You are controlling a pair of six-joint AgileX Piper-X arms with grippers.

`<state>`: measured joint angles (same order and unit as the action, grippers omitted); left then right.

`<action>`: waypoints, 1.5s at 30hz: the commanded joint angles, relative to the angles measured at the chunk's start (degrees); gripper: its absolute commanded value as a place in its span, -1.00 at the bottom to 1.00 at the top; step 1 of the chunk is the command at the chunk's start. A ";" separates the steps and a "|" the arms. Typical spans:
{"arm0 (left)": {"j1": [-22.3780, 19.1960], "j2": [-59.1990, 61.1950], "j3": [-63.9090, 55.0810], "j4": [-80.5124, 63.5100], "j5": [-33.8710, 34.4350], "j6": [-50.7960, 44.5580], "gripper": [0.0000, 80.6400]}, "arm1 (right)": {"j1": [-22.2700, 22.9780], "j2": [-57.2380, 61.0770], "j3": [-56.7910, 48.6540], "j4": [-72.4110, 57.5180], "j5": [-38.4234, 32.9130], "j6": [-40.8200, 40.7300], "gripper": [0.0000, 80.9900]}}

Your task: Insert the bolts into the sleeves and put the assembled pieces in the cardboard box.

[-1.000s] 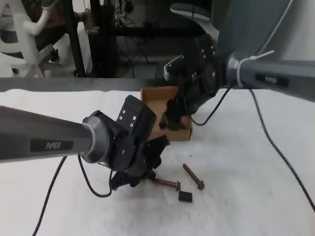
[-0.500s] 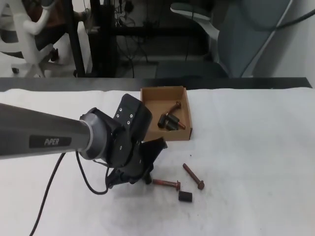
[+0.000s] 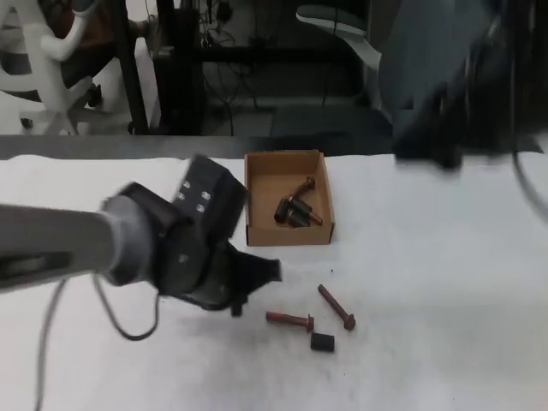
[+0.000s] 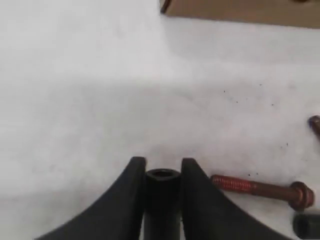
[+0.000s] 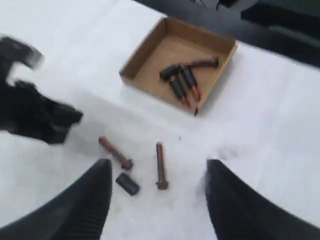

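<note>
The left arm [image 3: 60,244] stretched out low, its wrist bent downward. The left gripper [image 4: 162,167] had its two black fingers [image 4: 125,200] closed on a short black cylindrical sleeve [image 4: 162,200], which sat squeezed between them with its open end level with the fingertips. The right arm [image 3: 462,94] was held high. The right gripper [image 5: 159,164] pointed downward, its dark fingers spread wide apart.

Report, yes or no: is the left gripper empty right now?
No, the left gripper is shut on a black cylindrical sleeve, whose hollow end shows between the jaws.
</note>
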<state>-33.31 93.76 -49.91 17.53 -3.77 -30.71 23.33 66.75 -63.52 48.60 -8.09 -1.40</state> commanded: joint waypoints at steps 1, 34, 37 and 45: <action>0.07 -9.34 3.78 -3.10 -2.58 3.57 -0.96 | 0.00 -2.12 9.64 -5.04 -1.03 12.33 0.49; -0.04 -54.95 27.13 -23.80 10.77 8.73 -0.96 | 8.77 28.86 16.53 -28.26 16.78 19.66 0.31; -0.04 -54.95 27.13 -23.80 11.20 8.76 -0.96 | 9.06 29.92 16.53 -29.97 18.11 18.93 0.11; -0.04 -54.95 27.13 -23.80 12.05 8.90 -0.96 | 9.06 34.76 16.53 -30.84 19.99 18.96 -0.28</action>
<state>-33.31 39.33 -22.79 -5.60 7.73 -21.78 32.40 98.90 -47.37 17.91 10.88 18.06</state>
